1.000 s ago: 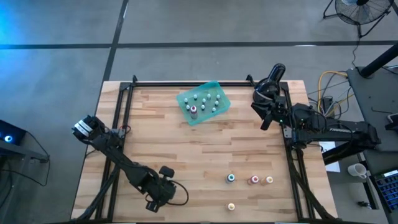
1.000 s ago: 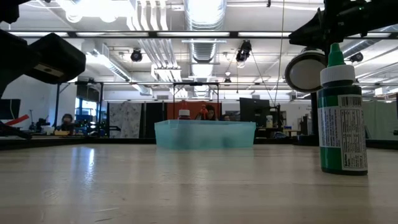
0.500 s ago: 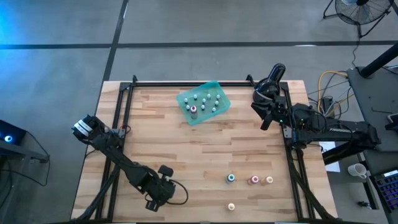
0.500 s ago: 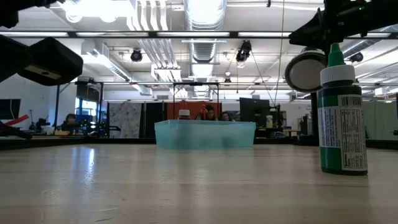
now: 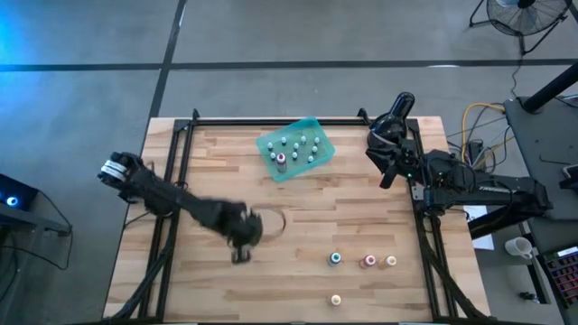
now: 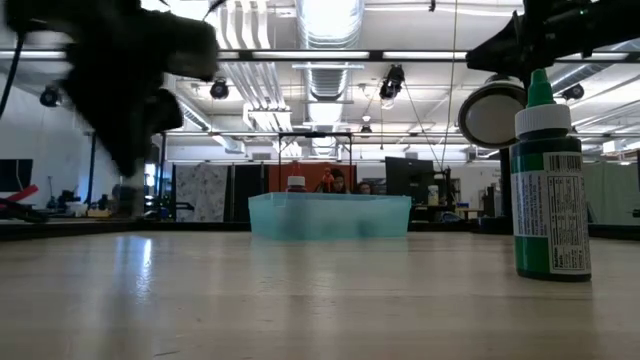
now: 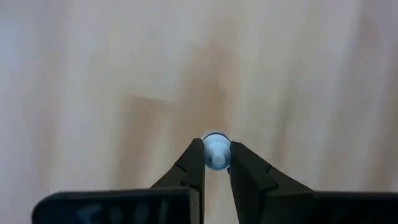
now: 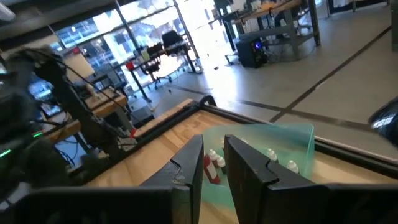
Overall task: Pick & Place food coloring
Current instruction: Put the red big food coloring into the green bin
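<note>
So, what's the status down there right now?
Left gripper mid-table, jaws shut on a white-capped bottle. Right gripper waiting at the table's right edge. Four loose bottles near right, others in the teal tray. Nothing in the way.

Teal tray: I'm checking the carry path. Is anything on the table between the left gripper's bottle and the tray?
Nothing visible does. The left gripper is shut on a white-capped bottle; only bare wood lies toward the teal tray. The loose bottles stand aside.
</note>
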{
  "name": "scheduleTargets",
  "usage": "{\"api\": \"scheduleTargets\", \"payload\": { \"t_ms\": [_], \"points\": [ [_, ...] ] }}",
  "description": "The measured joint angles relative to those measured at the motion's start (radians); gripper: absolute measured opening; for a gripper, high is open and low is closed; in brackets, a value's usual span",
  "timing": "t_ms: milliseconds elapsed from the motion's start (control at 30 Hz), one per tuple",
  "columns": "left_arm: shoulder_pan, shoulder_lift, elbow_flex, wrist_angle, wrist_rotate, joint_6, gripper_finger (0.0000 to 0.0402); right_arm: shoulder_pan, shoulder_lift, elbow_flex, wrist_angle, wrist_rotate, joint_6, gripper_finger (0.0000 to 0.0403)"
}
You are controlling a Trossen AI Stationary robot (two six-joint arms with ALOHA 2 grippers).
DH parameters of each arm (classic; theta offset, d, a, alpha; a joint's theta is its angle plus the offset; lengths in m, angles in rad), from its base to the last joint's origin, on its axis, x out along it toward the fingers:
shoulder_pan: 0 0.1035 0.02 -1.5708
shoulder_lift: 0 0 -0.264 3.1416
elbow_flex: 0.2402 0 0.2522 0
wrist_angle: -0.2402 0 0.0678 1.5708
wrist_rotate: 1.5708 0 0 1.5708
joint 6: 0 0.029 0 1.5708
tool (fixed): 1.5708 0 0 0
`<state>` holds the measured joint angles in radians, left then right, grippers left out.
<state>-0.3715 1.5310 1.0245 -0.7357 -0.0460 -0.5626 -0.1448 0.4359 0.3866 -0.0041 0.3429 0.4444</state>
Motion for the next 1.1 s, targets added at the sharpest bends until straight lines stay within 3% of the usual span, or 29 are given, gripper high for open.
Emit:
{"api": "scheduleTargets", "payload": {
  "t_ms": [300, 467, 567, 767, 867, 1100],
  "points": [
    [0.512, -0.224, 0.072, -0.012, -0.073, 0.062, 0.0024, 0.000, -0.101, 0.000, 0.001, 0.027, -0.004, 0.0059],
    [0.792, -0.223, 0.208, 0.001, -0.072, 0.212, 0.0024, 0.000, -0.127, 0.000, -0.026, 0.114, -0.052, 0.0059],
    [0.910, -0.143, 0.310, 0.012, 0.009, 0.318, 0.0024, 0.000, -0.117, 0.000, -0.051, 0.177, -0.052, 0.0059],
    [1.043, 0.119, 0.535, -0.030, 0.172, 0.416, 0.0024, 0.000, -0.051, 0.000, -0.045, 0.189, -0.047, 0.0059],
    [1.060, 0.246, 0.652, -0.091, 0.247, 0.472, 0.0024, 0.000, -0.022, 0.000, -0.045, 0.223, -0.044, 0.0059],
    [1.050, 0.477, 0.901, -0.144, 0.253, 0.681, 0.0024, 0.000, 0.005, 0.000, -0.045, 0.324, 0.020, 0.0059]
  ]
}}
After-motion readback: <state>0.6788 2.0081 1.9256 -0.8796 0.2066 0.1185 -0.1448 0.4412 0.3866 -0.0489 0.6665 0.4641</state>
